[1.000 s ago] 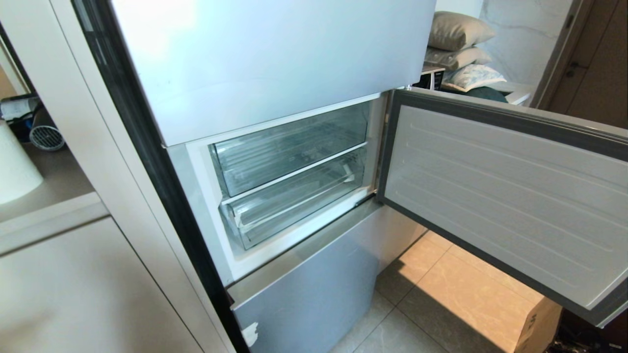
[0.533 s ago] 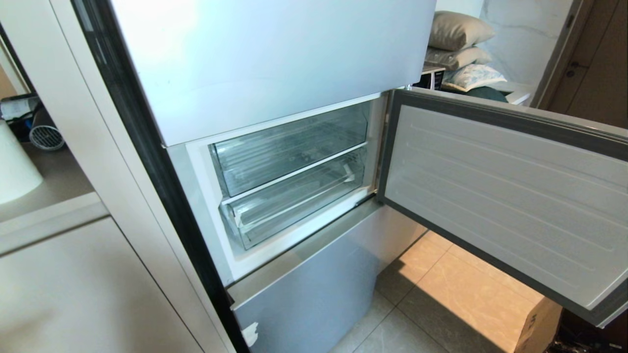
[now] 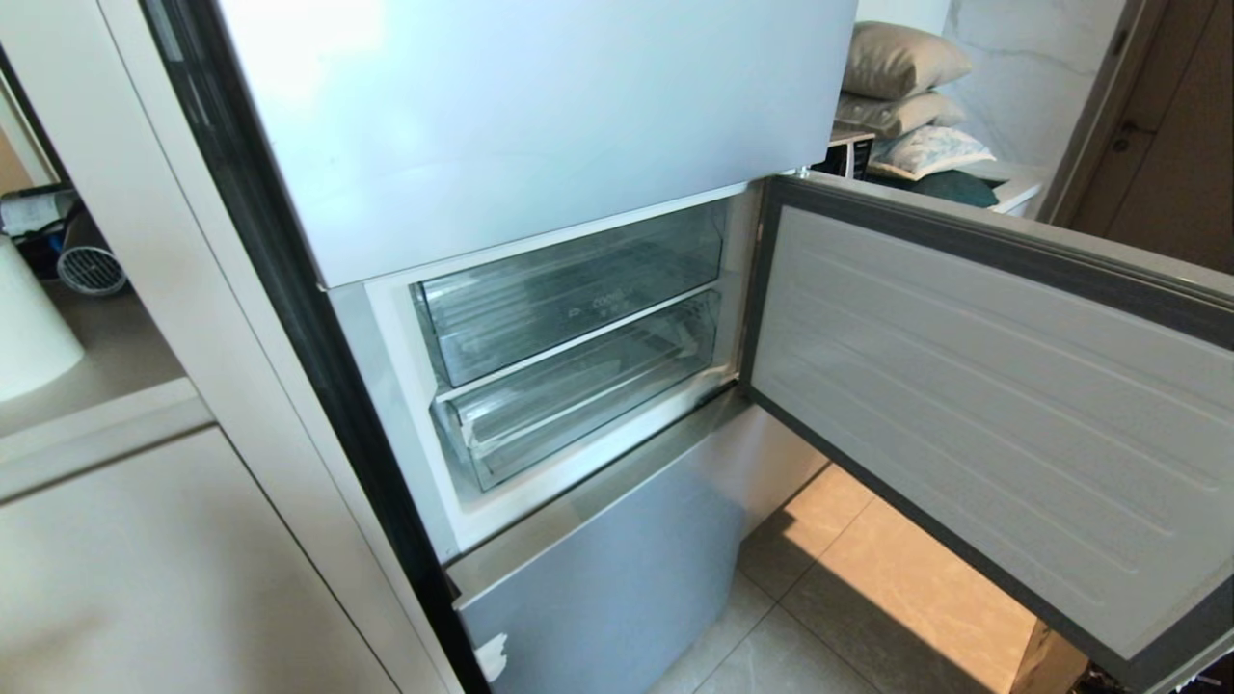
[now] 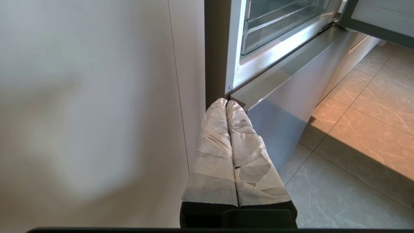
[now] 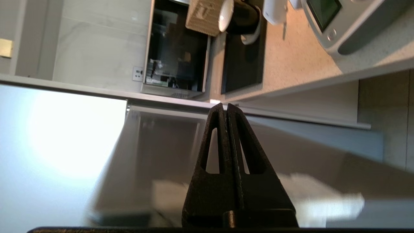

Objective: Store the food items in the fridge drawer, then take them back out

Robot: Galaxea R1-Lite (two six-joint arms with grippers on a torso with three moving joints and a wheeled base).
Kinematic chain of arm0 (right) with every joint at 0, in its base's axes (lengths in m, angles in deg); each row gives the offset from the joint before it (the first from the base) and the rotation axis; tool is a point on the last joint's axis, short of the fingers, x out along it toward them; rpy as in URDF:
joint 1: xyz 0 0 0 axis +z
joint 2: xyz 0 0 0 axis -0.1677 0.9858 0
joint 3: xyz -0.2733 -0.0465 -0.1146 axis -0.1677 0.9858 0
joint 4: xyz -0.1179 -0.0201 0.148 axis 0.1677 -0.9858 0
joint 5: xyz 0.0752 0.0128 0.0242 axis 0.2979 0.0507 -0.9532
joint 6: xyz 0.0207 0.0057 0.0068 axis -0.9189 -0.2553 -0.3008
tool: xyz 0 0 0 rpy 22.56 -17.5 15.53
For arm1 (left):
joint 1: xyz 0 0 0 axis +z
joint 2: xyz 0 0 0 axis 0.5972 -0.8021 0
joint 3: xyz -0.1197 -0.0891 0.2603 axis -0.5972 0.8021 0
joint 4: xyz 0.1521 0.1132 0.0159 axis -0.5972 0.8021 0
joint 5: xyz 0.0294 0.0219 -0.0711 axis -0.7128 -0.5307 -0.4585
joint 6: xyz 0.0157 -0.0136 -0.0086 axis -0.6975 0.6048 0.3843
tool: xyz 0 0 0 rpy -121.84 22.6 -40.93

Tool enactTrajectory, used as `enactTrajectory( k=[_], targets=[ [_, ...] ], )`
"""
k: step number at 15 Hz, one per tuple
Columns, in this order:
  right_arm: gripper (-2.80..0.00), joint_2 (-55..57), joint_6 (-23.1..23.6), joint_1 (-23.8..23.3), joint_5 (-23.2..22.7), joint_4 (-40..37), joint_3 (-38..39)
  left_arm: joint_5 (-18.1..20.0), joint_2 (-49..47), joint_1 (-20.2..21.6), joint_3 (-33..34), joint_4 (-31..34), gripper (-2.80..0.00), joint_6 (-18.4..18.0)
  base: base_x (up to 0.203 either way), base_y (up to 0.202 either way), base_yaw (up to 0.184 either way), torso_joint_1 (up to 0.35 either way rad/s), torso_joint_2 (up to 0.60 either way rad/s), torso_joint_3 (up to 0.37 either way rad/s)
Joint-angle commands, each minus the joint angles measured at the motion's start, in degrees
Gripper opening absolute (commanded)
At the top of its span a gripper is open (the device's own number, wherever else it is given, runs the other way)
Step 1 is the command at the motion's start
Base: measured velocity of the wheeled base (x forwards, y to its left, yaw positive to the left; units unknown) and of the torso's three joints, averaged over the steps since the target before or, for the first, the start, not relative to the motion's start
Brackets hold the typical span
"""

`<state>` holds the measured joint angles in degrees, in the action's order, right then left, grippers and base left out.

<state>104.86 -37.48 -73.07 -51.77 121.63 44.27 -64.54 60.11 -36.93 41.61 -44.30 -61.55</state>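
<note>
The fridge's middle compartment stands open, and two clear drawers sit pushed in. The fridge drawer (image 3: 578, 395) is the lower, shallower one, with white tape at the left of the closed steel drawer front below it; a deeper clear bin (image 3: 569, 289) sits above it. The food items are out of view. Neither gripper shows in the head view. My left gripper (image 4: 226, 102), its fingers wrapped in white, is shut and empty, low beside the fridge's bottom left corner. My right gripper (image 5: 225, 105) is shut and empty, close against the grey outer face of the open door (image 5: 155, 152).
The open door (image 3: 964, 386) swings out to the right over the tiled floor. A cardboard box (image 3: 1046, 660) peeks out under its free edge. A pale cabinet (image 3: 145, 559) flanks the fridge on the left. The closed bottom drawer front (image 3: 598, 569) lies below the compartment.
The door's free edge has swung nearer to me and lower in the head view, covering more of the cardboard box. The drawers have not moved.
</note>
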Motion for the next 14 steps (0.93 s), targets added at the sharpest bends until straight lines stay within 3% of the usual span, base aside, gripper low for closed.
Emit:
enactTrajectory(
  k=[1,6,7,9,11,13,14],
  targets=[
    [-2.8,-8.0,-1.0,-1.8,-0.4,0.5,-0.2,0.0,0.0,0.0,0.0,0.0,-2.8,0.0,0.0,0.0,0.0,0.0,0.0,0.0],
    [-2.8,-11.7,-17.4,-2.4,0.5,2.8,-16.4,0.0,0.0,0.0,0.0,0.0,-2.8,0.0,0.0,0.0,0.0,0.0,0.0,0.0],
    [-2.8,-10.5,-16.3,-2.2,3.8,3.5,-16.3,0.0,0.0,0.0,0.0,0.0,-2.8,0.0,0.0,0.0,0.0,0.0,0.0,0.0],
    [-2.8,-7.8,-4.4,0.1,16.4,4.5,-12.3,0.0,0.0,0.0,0.0,0.0,-2.8,0.0,0.0,0.0,0.0,0.0,0.0,0.0],
    [-2.8,-5.4,6.4,10.4,29.8,7.2,-5.3,0.0,0.0,0.0,0.0,0.0,-2.8,0.0,0.0,0.0,0.0,0.0,0.0,0.0],
    [-2.8,-4.0,11.1,19.3,37.1,13.2,2.5,0.0,0.0,0.0,0.0,0.0,-2.8,0.0,0.0,0.0,0.0,0.0,0.0,0.0],
    [-2.8,-3.5,13.7,24.6,38.6,16.2,5.7,0.0,0.0,-0.1,0.0,0.0,-2.8,0.0,0.0,0.0,0.0,0.0,0.0,0.0]
  ],
)
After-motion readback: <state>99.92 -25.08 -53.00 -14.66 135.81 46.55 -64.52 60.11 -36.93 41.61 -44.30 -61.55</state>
